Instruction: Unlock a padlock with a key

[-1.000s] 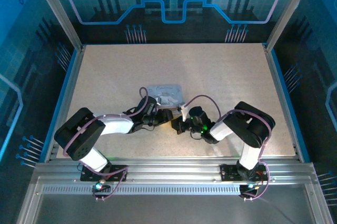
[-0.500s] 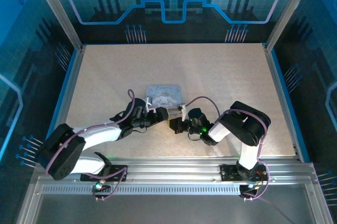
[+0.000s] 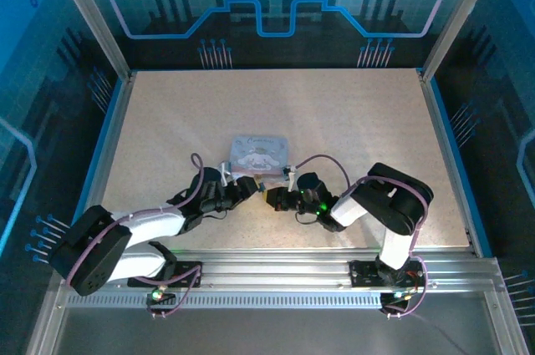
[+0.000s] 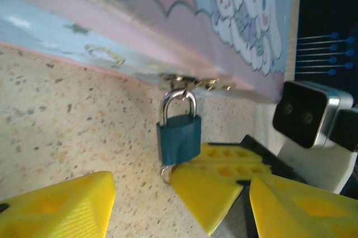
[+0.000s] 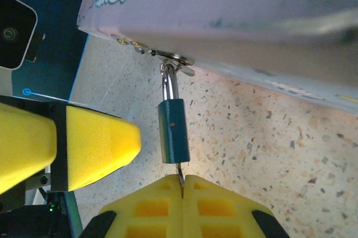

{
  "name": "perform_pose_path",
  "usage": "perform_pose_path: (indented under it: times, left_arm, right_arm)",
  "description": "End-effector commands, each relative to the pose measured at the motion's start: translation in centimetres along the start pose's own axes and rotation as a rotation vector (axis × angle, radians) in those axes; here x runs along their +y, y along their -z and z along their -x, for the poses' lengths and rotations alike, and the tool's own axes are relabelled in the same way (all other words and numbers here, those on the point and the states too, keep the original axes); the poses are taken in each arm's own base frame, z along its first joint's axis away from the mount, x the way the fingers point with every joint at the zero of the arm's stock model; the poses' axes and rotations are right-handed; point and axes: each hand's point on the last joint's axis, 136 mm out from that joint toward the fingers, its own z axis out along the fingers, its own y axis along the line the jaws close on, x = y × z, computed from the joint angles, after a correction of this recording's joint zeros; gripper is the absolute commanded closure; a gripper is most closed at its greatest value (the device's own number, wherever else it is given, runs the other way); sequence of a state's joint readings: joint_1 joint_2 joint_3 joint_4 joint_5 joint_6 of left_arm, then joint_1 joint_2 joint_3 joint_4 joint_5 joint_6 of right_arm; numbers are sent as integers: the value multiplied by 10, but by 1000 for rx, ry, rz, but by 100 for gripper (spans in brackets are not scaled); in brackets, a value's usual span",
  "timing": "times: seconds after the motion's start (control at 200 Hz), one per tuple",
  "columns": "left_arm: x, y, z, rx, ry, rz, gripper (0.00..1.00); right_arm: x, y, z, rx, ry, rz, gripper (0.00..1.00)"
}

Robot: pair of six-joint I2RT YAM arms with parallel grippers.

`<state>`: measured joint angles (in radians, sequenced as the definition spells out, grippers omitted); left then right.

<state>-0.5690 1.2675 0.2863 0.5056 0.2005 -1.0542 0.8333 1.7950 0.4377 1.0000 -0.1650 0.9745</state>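
Swinging low, the left arm (image 3: 150,225) had drawn the left gripper (image 3: 247,189) back from the tin (image 3: 261,150), jaws apart and empty. We saw the padlock (image 5: 173,131) hanging from the hasp (image 5: 173,59) on the tin's 6 o'clock edge, the key (image 5: 180,175) beneath it pinched in the closed right gripper (image 5: 182,185). Bare table (image 3: 359,121) lay open from 12 to 3 o'clock.

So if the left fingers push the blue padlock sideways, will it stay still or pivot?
Probably pivot: the padlock is only hooked through the hasp of the tin. The key pinched in the right gripper sits in its lower end and may restrain it. Its body looks rigid and smooth, perhaps slippery.
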Motion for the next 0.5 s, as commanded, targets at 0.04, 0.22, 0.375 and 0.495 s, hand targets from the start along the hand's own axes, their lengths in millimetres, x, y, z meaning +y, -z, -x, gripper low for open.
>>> perform_pose_path:
  times: [0.04,0.22,0.375,0.495]
  left_arm:
    - [-3,-6,2,-4,60,-67,39]
    - [-4,-16,2,0,97,-108,45]
    - [-4,-24,3,1,126,-142,48]
    - [1,-29,2,3,151,-148,51]
  right_arm:
    - [20,-1,5,-2,-51,48,97]
    - [23,-3,4,6,-64,54,97]
    - [22,-4,4,7,-68,53,97]
    - [23,-5,4,11,-67,56,97]
